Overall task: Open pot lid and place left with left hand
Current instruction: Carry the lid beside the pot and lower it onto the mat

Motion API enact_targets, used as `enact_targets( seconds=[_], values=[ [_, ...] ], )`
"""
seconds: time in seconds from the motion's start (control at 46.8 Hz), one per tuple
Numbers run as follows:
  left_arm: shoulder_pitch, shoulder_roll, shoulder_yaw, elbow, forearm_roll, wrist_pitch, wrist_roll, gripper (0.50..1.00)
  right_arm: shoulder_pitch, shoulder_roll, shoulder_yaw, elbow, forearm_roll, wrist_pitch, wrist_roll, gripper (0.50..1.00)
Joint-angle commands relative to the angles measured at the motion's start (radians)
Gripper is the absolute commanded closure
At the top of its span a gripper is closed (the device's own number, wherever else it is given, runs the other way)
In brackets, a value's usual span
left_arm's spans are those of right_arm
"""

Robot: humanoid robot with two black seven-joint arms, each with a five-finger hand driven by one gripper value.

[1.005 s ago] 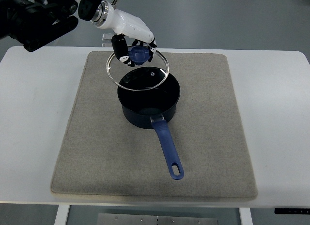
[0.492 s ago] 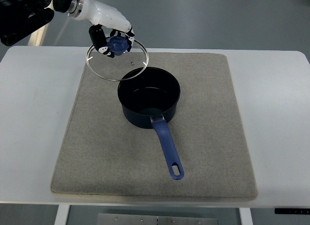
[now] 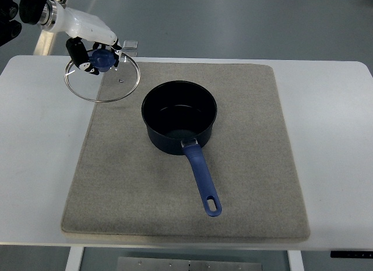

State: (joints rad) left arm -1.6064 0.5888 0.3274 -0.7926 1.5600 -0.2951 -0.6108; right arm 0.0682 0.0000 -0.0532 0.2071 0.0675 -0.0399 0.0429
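Note:
A dark blue saucepan point(image 3: 179, 116) stands open on the grey mat point(image 3: 116, 178), its blue handle point(image 3: 203, 180) pointing toward the front. My left hand point(image 3: 93, 54), white with black fingers, is shut on the blue knob point(image 3: 103, 58) of the glass lid point(image 3: 113, 84). It holds the lid in the air over the mat's back left corner and the white table point(image 3: 41, 137), well left of the pot. My right hand is out of view.
A small metal bracket point(image 3: 130, 45) shows at the table's back edge just right of the hand. The mat covers most of the table; bare white table lies to its left and right.
My left hand has carried the lid from above the pot's back rim leftward, past the mat's left edge. The pot has not moved.

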Motion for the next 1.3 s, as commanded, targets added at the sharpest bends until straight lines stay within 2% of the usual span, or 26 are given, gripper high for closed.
enact_targets(
  seconds=[0.0, 0.428, 0.855, 1.091, 1.283],
  values=[
    [0.0, 0.008, 0.015, -0.028, 0.002, 0.002, 0.0, 1.0, -0.001, 0.0, 0.0, 0.0, 0.0, 0.0, 0.0, 0.585],
    [0.002, 0.011, 0.105, -0.117, 0.028, 0.033, 0.0, 1.0, 0.001, 0.0, 0.0, 0.0, 0.0, 0.0, 0.0, 0.585],
    [0.056, 0.003, 0.116, -0.117, 0.014, 0.096, 0.0, 1.0, 0.001, 0.0, 0.0, 0.0, 0.0, 0.0, 0.0, 0.585],
    [0.112, 0.006, 0.101, -0.119, -0.009, 0.215, 0.0, 1.0, -0.001, 0.0, 0.0, 0.0, 0.0, 0.0, 0.0, 0.585],
    [0.131, 0.011, 0.099, -0.119, -0.031, 0.232, 0.0, 1.0, 0.001, 0.0, 0.0, 0.0, 0.0, 0.0, 0.0, 0.585]
  ],
)
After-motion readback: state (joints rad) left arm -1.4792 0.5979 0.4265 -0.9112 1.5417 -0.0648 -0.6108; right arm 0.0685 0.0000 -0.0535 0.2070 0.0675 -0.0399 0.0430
